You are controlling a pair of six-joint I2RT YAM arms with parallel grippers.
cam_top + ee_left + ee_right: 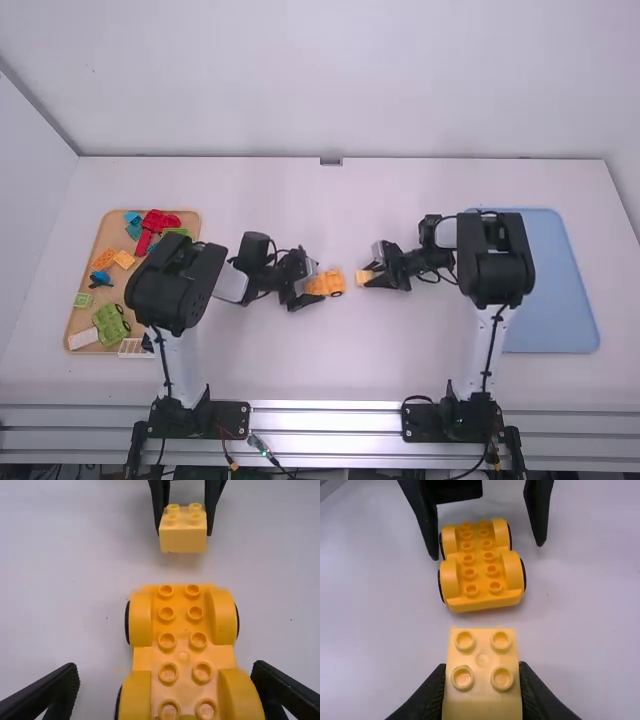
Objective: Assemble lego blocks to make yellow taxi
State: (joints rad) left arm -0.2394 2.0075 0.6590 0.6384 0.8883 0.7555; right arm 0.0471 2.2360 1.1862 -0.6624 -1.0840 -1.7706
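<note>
the wheeled base (327,284) lies between left tray (112,228) and block (363,277).

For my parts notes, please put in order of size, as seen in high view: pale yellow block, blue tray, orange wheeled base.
1. Blue tray
2. Orange wheeled base
3. Pale yellow block

Bright, diffuse light is falling approx. evenly on white tbl (330,365); faint shadow is softening under yellow 2x2 brick (183,541); near metal rail (325,419) is glaring white.

White table (330,365) under soft, even light, silver rails (325,422) along its near edge, pale wall (340,80) behind, side wall (30,200) at left
</note>
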